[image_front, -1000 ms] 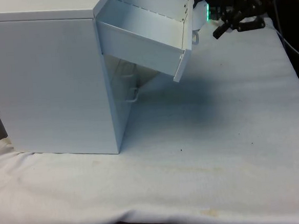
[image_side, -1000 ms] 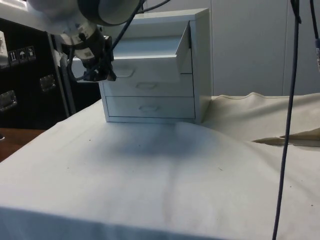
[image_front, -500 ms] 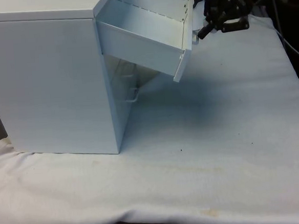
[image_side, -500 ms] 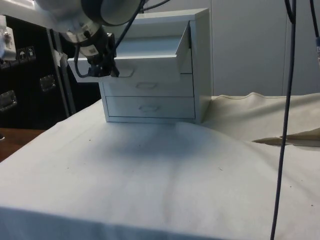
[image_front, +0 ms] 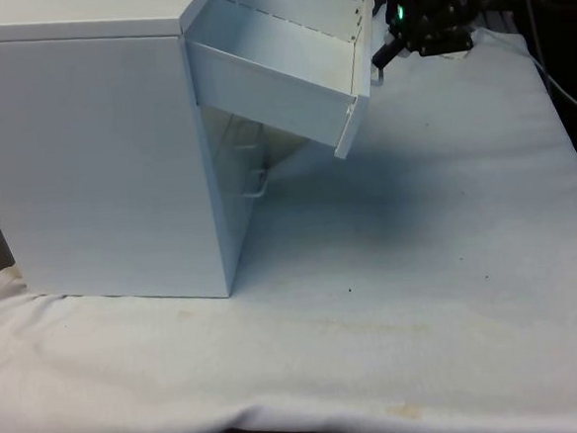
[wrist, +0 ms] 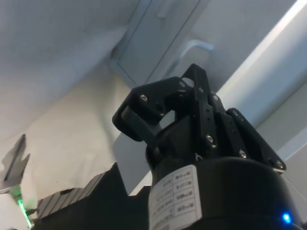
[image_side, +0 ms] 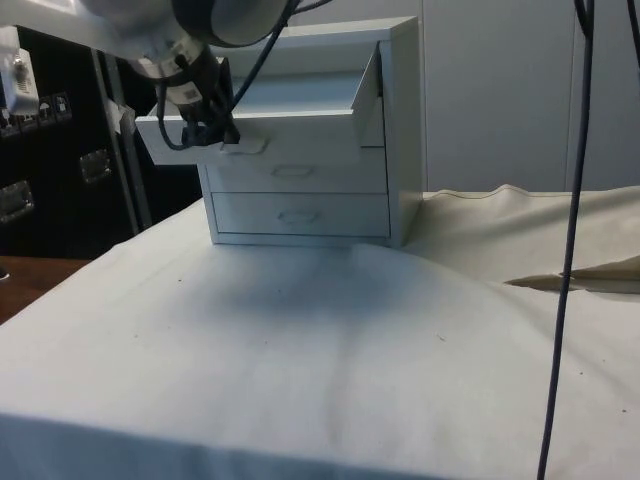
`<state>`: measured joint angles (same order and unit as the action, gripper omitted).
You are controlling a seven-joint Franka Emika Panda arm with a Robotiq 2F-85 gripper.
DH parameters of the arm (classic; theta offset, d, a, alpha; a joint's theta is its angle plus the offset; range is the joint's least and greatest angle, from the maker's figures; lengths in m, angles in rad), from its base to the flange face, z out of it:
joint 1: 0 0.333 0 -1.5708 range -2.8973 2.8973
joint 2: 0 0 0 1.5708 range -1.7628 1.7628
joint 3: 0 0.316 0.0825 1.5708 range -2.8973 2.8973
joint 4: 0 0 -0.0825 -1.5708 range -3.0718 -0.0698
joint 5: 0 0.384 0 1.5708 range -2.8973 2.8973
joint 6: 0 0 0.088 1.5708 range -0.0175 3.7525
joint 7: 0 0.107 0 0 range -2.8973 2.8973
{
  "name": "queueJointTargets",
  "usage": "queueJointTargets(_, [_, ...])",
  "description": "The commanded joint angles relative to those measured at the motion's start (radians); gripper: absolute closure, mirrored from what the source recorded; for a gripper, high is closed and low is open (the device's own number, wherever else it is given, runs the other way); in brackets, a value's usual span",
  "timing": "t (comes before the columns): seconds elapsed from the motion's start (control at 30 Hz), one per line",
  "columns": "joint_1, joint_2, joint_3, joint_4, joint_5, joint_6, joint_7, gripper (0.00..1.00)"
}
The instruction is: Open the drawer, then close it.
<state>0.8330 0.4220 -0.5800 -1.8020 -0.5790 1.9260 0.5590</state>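
A white chest of drawers (image_front: 96, 161) stands on the cloth at the front view's left. Its top drawer (image_front: 279, 78) is pulled far out and sags downward, while the two lower drawers (image_side: 295, 172) are closed. My black gripper (image_front: 380, 57) is at the face of the open drawer, fingers shut with nothing between them. In the side view the gripper (image_side: 222, 140) sits against the drawer front (image_side: 300, 135), next to its handle (image_side: 247, 147). In the wrist view the shut fingertips (wrist: 194, 79) point at the white panel just below a handle (wrist: 194, 46).
White cloth (image_front: 421, 267) covers the table, open in front of the chest and toward the front view's right. A dark cable (image_side: 565, 250) hangs down at the side view's right, above a raised fold in the cloth (image_side: 580, 275).
The gripper has moved from the front view's right toward the open drawer's front and now sits at it. The drawer itself has not shifted.
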Motion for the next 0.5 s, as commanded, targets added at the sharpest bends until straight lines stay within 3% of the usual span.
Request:
queueJointTargets(0.0, [0.004, -0.013, -0.002, -0.013, -0.022, 0.009, -0.003, 1.0])
queueJointTargets(0.17, [0.005, -0.021, -0.002, -0.017, -0.054, -0.004, -0.005, 1.0])
queueJointTargets(0.2, [0.001, -0.013, 0.001, -0.009, -0.038, -0.005, -0.001, 1.0])
queueJointTargets(0.47, [0.007, -0.03, -0.003, -0.018, -0.099, -0.024, -0.013, 1.0])
